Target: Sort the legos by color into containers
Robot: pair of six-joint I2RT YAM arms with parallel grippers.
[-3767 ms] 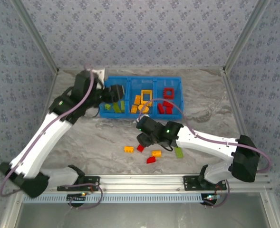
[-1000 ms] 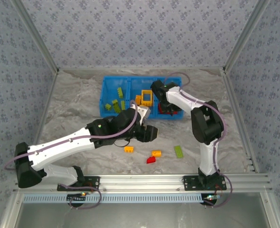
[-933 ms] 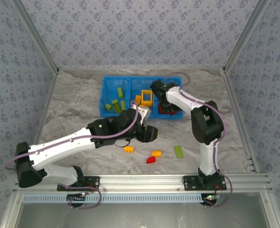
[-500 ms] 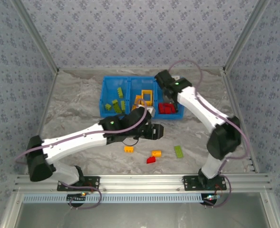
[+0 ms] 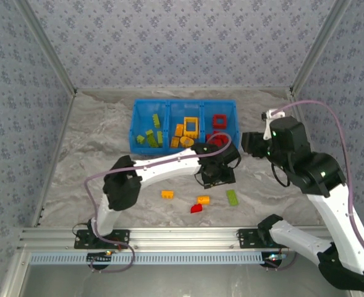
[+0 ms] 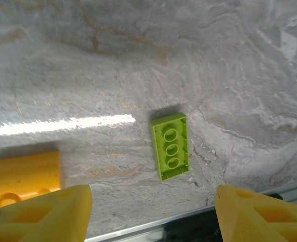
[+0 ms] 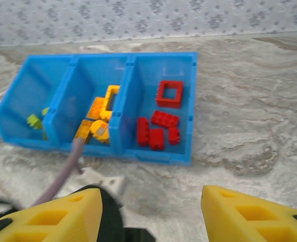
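The left jaws, open and empty above the lime green three-stud plastic brick (image 6: 171, 147) lying flat on the marbled table (image 6: 87, 60), should straddle its long sides squarely before closing, while the right jaws hang open, empty.

Overhead cam, L wrist near table (image 6: 138, 60), R wrist faces bin (image 7: 153, 154)

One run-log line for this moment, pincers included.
left pincer: open, aimed at loose green brick | right pincer: open, empty, facing blue bin | task: unfinished
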